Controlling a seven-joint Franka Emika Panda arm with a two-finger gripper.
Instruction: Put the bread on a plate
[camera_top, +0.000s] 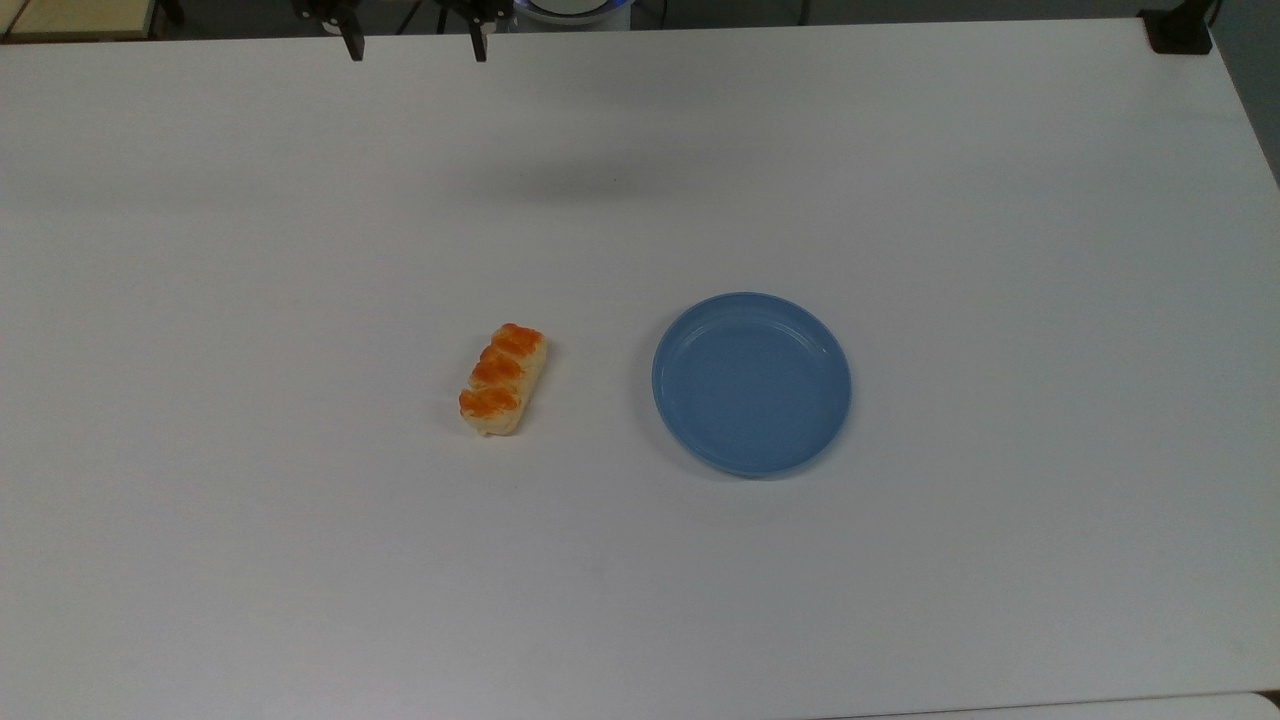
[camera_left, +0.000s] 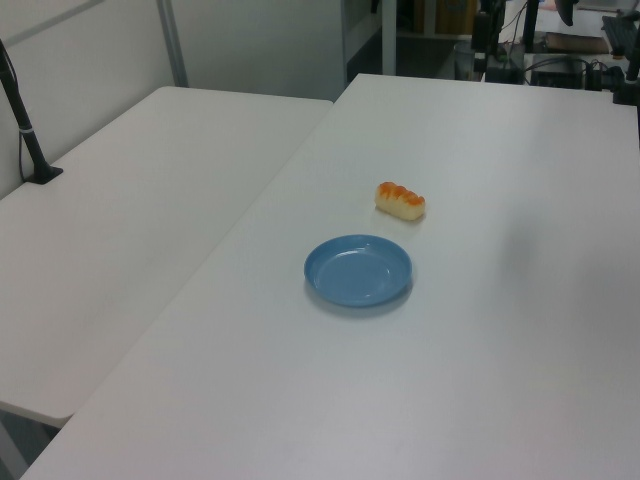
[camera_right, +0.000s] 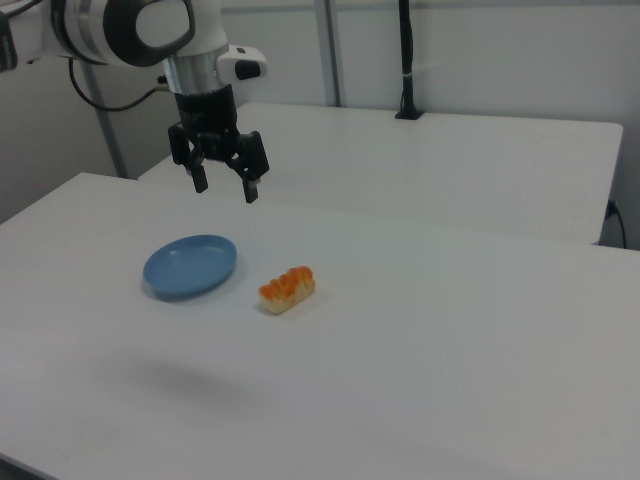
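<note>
Hanging high over the table (camera_top: 200, 250), the gripper (camera_right: 225, 184) pointed straight down with its two fingers spread wide and nothing between them. In the top view the dark fingertips (camera_top: 352, 48) showed at the upper edge of the frame, well apart from both objects. A faint shadow lay on the tabletop below the arm.

Bread (camera_top: 503, 378) lay flat on the bare table, glazed bumps up, long axis slightly tilted in the top view. It sat to the top view's left of the plate (camera_top: 751, 383), near it but not touching; a strip of white table showed between them. In the right view the order was reversed, with the plate on the right view's left. The plate held nothing and rested level.

A second white table (camera_left: 130, 200) stood alongside, with a black post (camera_left: 25, 125) standing midway along its far edge.

Progress, as judged: nothing done yet. Bread was untouched on the table, and the gripper was neither over it nor down at its height. Left to do: move across above the loaf, descend, close across its narrow width, lift, carry to the plate and release. The fingers would probably need turning to match the loaf's tilt.
</note>
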